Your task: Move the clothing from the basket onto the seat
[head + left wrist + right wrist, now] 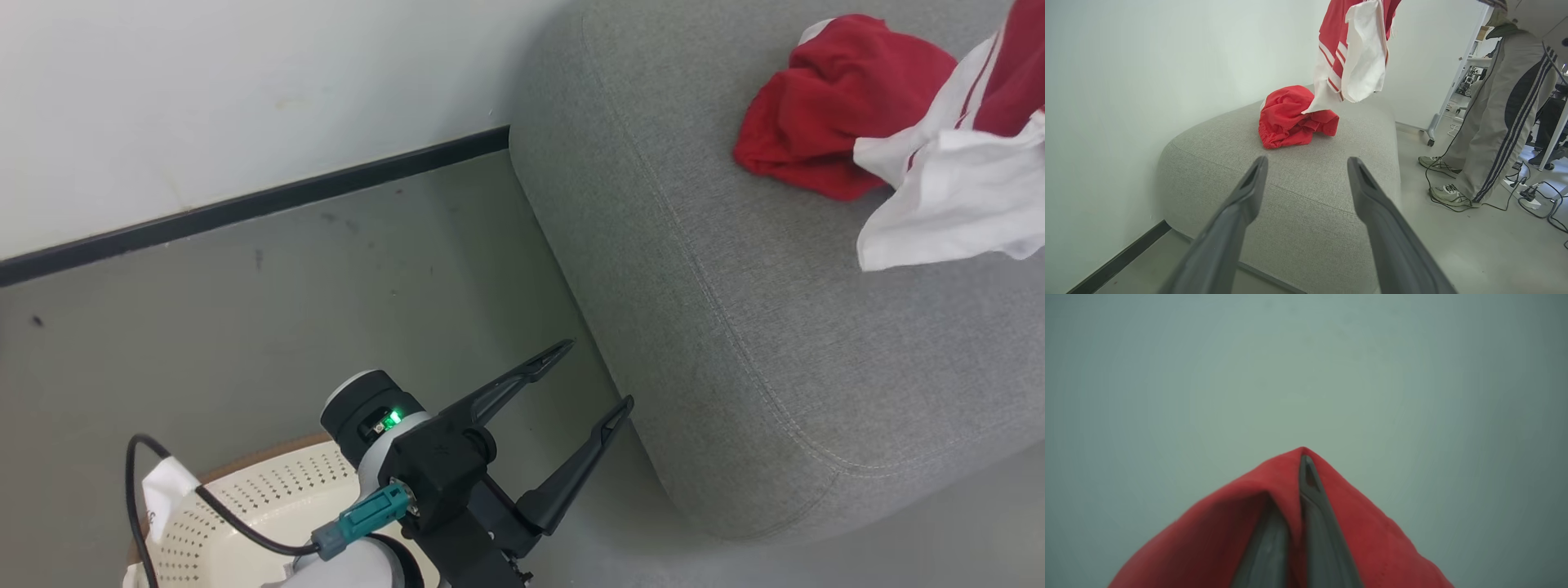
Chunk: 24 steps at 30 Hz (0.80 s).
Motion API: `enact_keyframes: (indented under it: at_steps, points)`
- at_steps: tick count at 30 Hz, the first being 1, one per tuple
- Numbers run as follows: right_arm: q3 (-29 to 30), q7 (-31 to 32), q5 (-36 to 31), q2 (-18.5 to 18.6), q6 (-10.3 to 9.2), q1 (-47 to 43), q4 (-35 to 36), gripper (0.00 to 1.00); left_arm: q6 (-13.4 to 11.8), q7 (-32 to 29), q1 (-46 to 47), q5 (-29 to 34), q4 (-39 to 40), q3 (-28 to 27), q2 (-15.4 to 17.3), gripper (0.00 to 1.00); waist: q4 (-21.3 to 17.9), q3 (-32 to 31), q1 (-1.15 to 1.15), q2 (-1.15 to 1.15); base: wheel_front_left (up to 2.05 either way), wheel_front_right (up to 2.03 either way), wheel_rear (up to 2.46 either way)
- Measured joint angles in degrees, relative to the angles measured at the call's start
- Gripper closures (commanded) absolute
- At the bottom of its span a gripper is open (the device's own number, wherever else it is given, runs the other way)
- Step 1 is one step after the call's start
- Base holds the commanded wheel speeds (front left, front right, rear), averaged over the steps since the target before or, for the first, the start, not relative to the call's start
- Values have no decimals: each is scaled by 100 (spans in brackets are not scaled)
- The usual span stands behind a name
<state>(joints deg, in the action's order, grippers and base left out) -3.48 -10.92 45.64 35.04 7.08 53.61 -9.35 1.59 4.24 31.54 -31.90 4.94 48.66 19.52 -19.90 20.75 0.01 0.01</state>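
The left gripper (598, 374) hung with its fingers spread wide and nothing between them, above the floor (367, 269) just off the seat's near corner. Its arm reached over the basket (269, 498), which stood on the floor at the lower left of the head view. On the seat (735, 327), a red heap (824, 106) of clothing lay crumpled towards the edge that runs along the wall (204, 98).

A second garment (955, 188), red with white panels and stripes, hung in the air over the seat. In the left wrist view, the lowest white corner of this garment (1355, 53) met the heap (1290, 118). The right gripper (1300, 465) was clamped tight on a fold of the garment's red cloth, with fabric draped down both sides of its fingers. Beyond the seat's (1208, 163) far side, a person (1494, 134) in grey striped trousers and trainers stood among cables (1527, 196) on the floor.
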Motion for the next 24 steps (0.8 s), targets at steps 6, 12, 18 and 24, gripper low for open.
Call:
enact_keyframes:
  at_steps: [6,12,18,24]
  points:
    - [339,19,-194,234,-158,502,-544,100,45,-59,74,24,36,10,35,0,142,274,0,0,0,0,0]
    - [635,-90,-588,648,-572,841,-888,100,52,-62,130,51,68,1,69,0,281,552,0,0,0,0,0]
    - [489,-129,-848,683,-764,906,-1460,100,91,-85,239,58,92,-37,159,0,406,815,0,0,0,0,0]
    - [189,-129,-1155,613,-912,909,-2035,100,87,-112,301,58,146,-89,182,0,491,1080,0,0,0,0,0]
